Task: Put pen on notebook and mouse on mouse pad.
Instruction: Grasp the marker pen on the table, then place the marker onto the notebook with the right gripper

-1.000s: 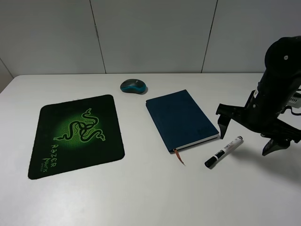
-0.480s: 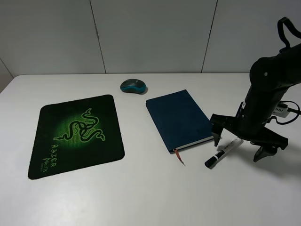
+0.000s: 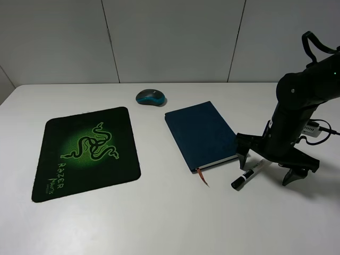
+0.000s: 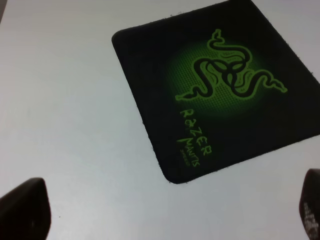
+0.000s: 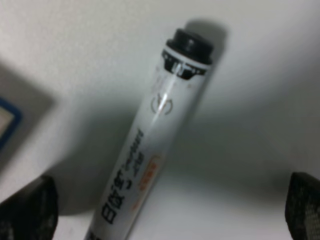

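The left gripper is spread wide and holds nothing, looking down on the black Razer mouse pad. The teal-sided mouse sits on the white table beyond the pad's far right corner, apart from it. Next lies the closed navy notebook (ribbon bookmark trailing from its near edge). Just beside its near right corner, the pen rests on the table. The right gripper straddles the barrel, fully spread, gripping nothing.

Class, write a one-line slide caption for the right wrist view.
Open right gripper straddling the pen lying on the table.
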Robot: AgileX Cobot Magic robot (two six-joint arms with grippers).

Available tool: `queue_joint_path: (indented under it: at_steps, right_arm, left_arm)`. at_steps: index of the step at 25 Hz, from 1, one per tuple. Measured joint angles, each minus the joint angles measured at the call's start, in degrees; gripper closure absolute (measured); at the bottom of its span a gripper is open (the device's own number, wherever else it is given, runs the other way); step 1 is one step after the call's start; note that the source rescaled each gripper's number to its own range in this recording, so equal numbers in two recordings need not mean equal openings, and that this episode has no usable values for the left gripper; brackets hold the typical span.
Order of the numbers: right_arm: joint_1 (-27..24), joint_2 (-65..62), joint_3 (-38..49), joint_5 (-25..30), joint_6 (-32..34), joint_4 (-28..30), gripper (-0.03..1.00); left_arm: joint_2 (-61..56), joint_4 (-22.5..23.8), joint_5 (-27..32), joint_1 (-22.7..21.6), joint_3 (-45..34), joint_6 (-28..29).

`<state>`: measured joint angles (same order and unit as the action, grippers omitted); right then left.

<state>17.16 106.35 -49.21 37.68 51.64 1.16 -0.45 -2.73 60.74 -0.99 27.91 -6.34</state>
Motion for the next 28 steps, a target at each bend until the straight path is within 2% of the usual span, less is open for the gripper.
queue_joint_path:
  at_steps: [4,6,9,12,16,28]
  right_arm:
    - [0.0,0.0,0.0,0.0,0.1,0.0,-0.03]
    - [0.0,0.0,0.0,-0.2,0.7,-0.2,0.04]
    - [0.0,0.0,0.0,0.0,1.9,-0.2,0.32]
    - [0.0,0.1,0.0,0.6,2.4,-0.2,0.64]
    - [0.0,0.1,0.0,1.6,2.5,-0.2,0.96]
    - [0.0,0.1,0.0,2.7,2.1,-0.2,0.97]
  left_arm:
    - [0.0,0.0,0.0,0.0,0.0,0.0]
    - [0.0,0.0,0.0,0.0,0.0,0.1]
    - [0.0,0.0,0.0,0.0,0.0,0.1]
    - [0.0,0.0,0.0,0.0,0.0,0.1]
    - [0.0,0.0,0.0,0.0,0.0,0.1]
    - [0.0,0.0,0.0,0.0,0.0,0.1]
